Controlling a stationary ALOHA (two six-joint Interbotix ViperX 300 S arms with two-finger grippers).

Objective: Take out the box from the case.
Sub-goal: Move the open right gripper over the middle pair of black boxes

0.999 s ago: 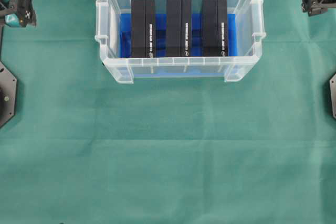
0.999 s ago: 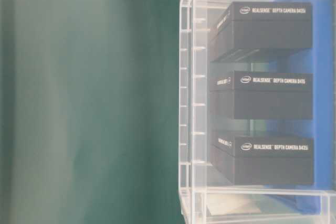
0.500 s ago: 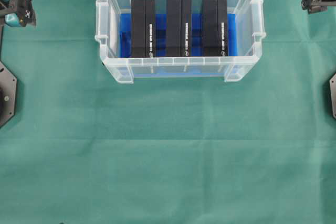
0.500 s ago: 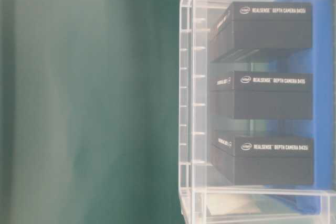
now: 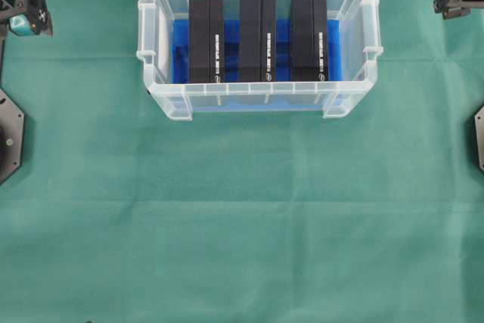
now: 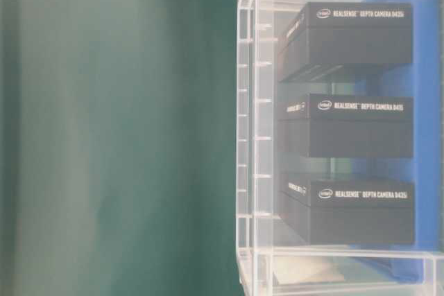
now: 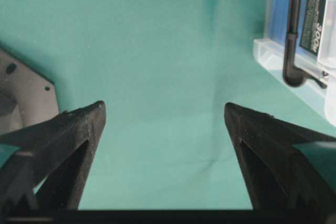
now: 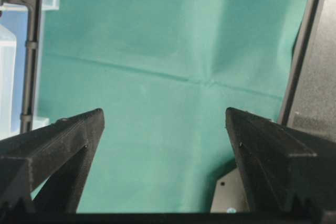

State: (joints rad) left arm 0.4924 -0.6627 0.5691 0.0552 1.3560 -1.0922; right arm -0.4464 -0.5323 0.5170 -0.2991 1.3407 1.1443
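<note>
Overhead exterior view: nothing has visibly shifted since a second ago; the case [image 5: 355,104] sits at far centre on the green cloth [image 5: 242,217], three black boxes [image 5: 257,38] inside; left gripper [image 7: 164,114] and right gripper [image 8: 164,119] spread wide, holding nothing.

Left hand [image 7: 164,116] spread wide over green cloth [image 7: 157,51]; case [image 7: 283,59] right.

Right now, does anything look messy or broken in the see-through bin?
Nothing stands out. The three black boxes stand side by side in a neat row inside the case, on its blue lining. None looks tipped, crushed or spilled out, and the case sits flat on the green cloth.
</note>
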